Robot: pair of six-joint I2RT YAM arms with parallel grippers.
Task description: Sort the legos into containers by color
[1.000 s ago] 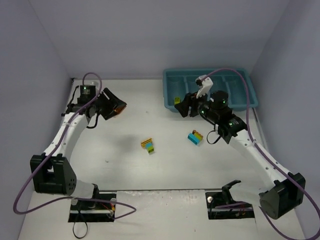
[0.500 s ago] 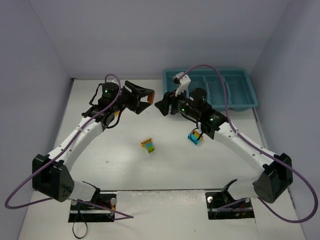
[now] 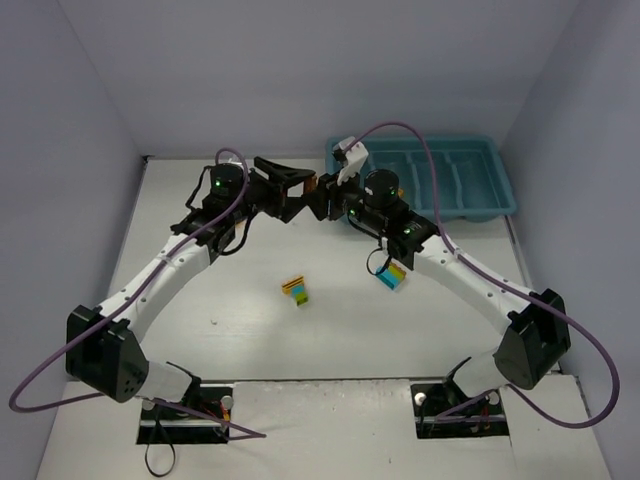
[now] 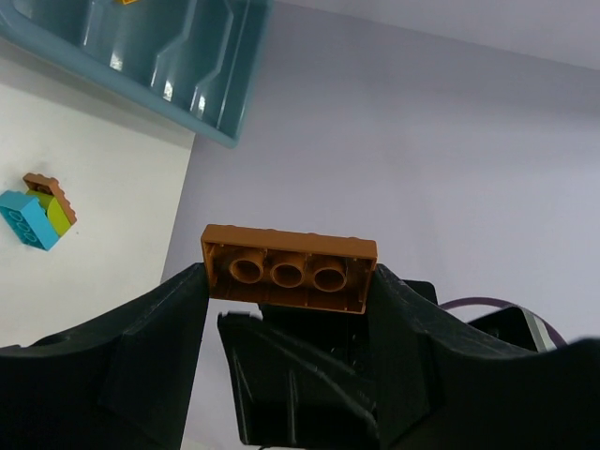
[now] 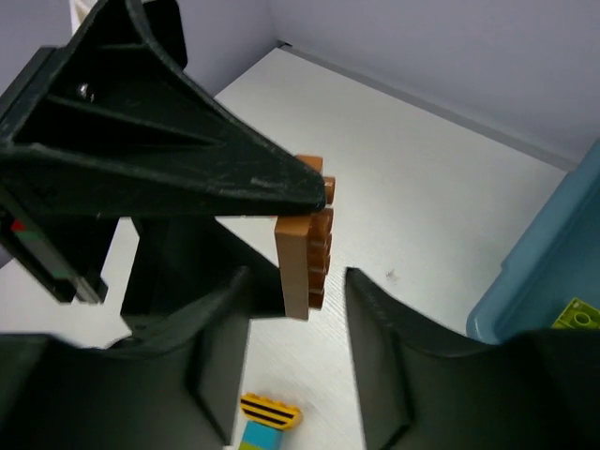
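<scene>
Orange brick (image 4: 289, 269), flat with three round sockets underneath, is clenched end to end between our left fingers (image 4: 122, 347), raised off the bench (image 3: 240, 300). Our right fingers (image 5: 380, 356) are closing on either side of it; we cannot tell whether they touch. Behind sits the glossy teal tray (image 3: 480, 210). Below us lie a yellow-striped clump (image 3: 296, 290) and a cyan-green clump (image 3: 392, 275), well apart.
</scene>
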